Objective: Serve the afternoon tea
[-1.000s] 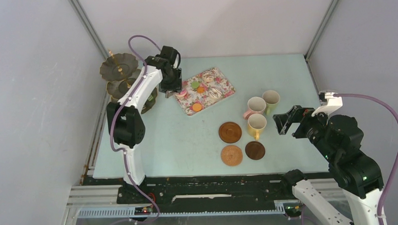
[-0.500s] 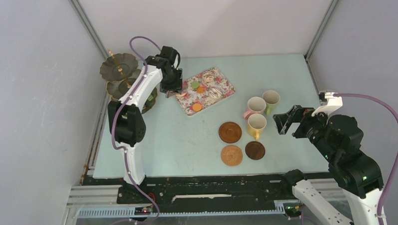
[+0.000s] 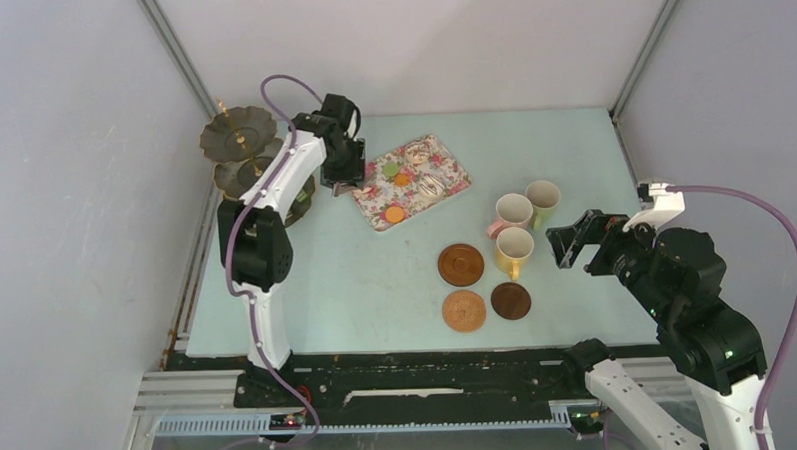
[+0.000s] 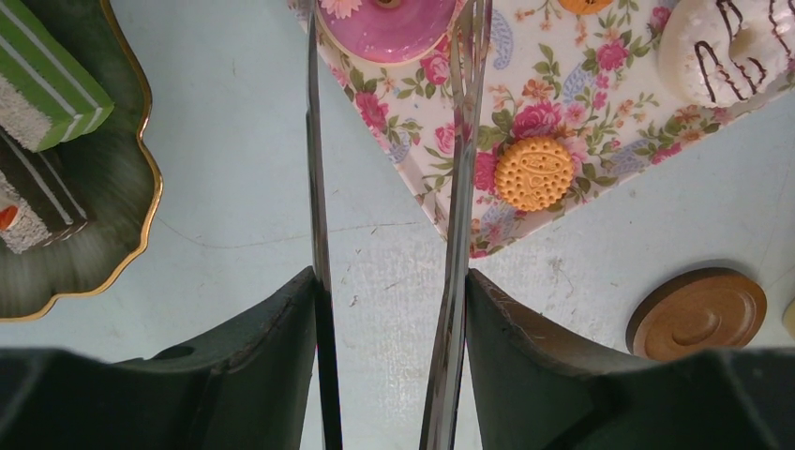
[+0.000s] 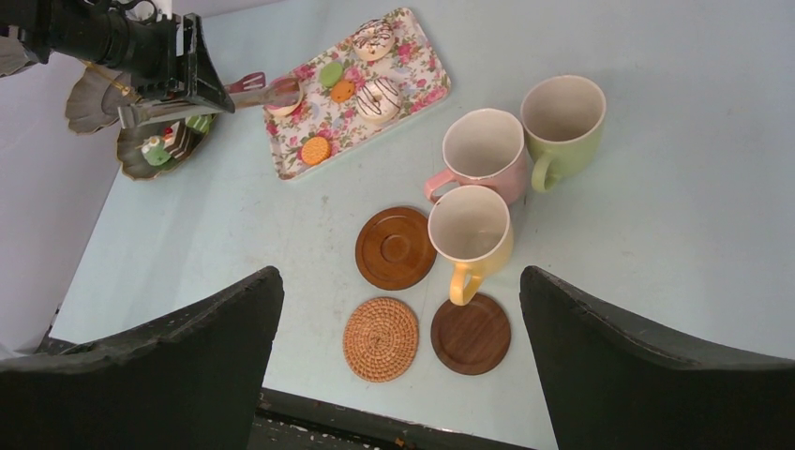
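Tongs (image 4: 457, 187), clamped in the left hand (image 4: 392, 281), run straight up the wrist frame, blades flanking the pink donut (image 4: 386, 23) at top centre; stand (image 4: 112, 234) sits far left; right hand (image 3: 572, 241) gapes wide.

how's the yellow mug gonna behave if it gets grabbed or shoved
The yellow mug looks rigid and smooth-walled, so a grip may slip on it. It stands upright and looks fairly squat, so it probably won't tip easily or roll. It sits right against the pink mug, so a push toward that one would likely shove it too.
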